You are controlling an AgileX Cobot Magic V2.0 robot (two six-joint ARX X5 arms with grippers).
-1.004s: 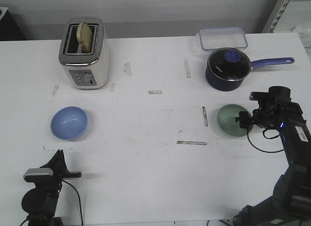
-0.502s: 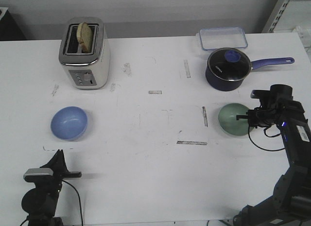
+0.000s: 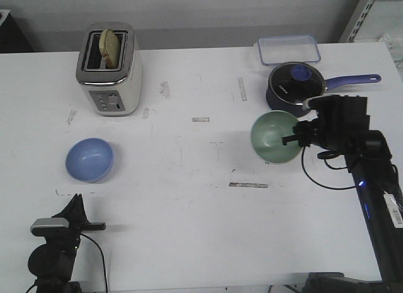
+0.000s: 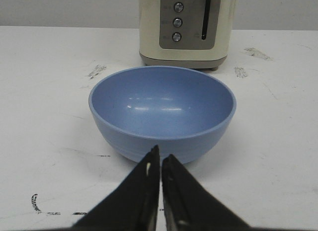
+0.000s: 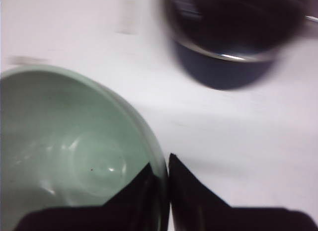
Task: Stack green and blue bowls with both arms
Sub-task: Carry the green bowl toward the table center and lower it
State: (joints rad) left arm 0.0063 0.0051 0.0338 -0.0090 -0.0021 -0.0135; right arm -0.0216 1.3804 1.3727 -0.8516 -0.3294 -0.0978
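Observation:
The blue bowl [image 3: 90, 159] sits upright on the white table at the left. In the left wrist view the blue bowl [image 4: 162, 112] lies just ahead of my left gripper [image 4: 160, 154], whose jaws are shut and empty. In the front view my left gripper [image 3: 88, 227] rests low at the near left. My right gripper [image 3: 291, 140] is shut on the rim of the green bowl [image 3: 274, 137] and holds it tilted above the table at the right. In the right wrist view one finger is inside the green bowl [image 5: 69, 146] and one outside, at my right gripper [image 5: 166, 166].
A cream toaster [image 3: 110, 69] with bread stands at the far left. A dark navy saucepan [image 3: 296, 88] with a long blue handle sits just behind the green bowl. A clear container [image 3: 288, 50] lies at the far right. Tape marks dot the table's middle.
My right gripper has lifted the green bowl off the table and carried it left and up, tilting it. The left arm and blue bowl have not moved.

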